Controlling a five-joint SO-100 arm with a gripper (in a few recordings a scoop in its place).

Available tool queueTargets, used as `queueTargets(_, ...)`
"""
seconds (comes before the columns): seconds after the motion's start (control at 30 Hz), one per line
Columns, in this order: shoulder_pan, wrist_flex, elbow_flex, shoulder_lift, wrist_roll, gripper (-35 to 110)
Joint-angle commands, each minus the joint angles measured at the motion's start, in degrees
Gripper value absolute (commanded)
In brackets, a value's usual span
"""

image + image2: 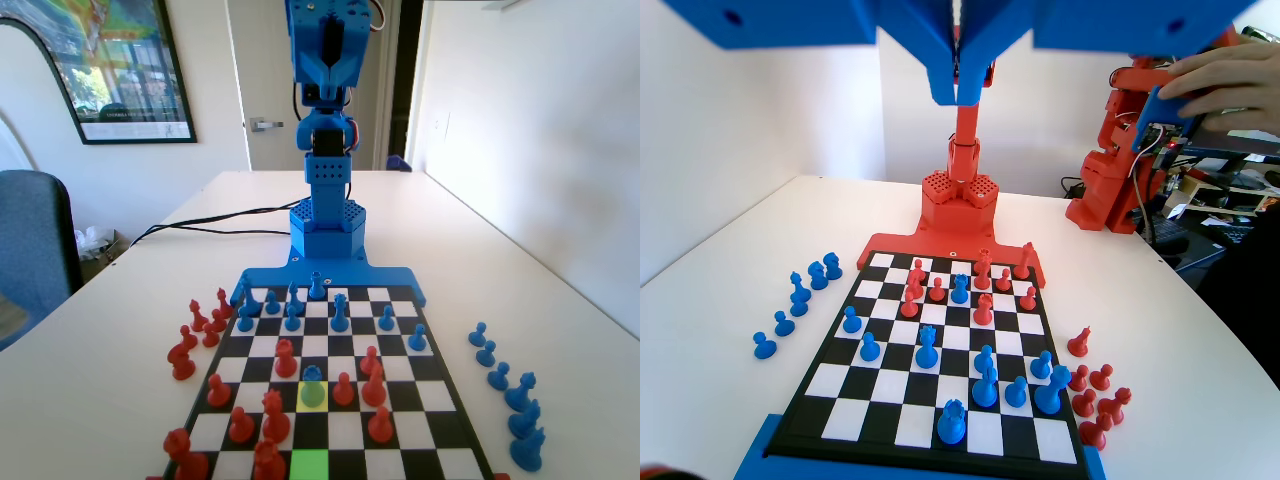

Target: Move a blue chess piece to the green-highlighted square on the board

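In the fixed view the small blue plastic chess piece stands on a yellow-tinted square – at 12 o'clock from the bright green square (309,465) – while the blue pincer (960,85), raised high, has its jaws pressed together, empty.

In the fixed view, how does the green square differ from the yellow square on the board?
The green-highlighted square is bright green; the yellow square is pale yellow. The green one is bare, while the yellow one carries a blue chess piece. The green one lies nearer the camera, the yellow one two rows farther. Both share one column.
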State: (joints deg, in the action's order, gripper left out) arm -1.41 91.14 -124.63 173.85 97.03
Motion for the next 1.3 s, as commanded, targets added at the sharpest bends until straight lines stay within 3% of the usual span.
queueTargets(0.0,0.35,-0.97,-0.44,1.14,0.35,1)
queueTargets(0.67,1.23,-1.05,1.41,-0.26,0.44,1)
queueTargets(1.27,0.44,-1.76,21.09,-31.73,-8.61,1)
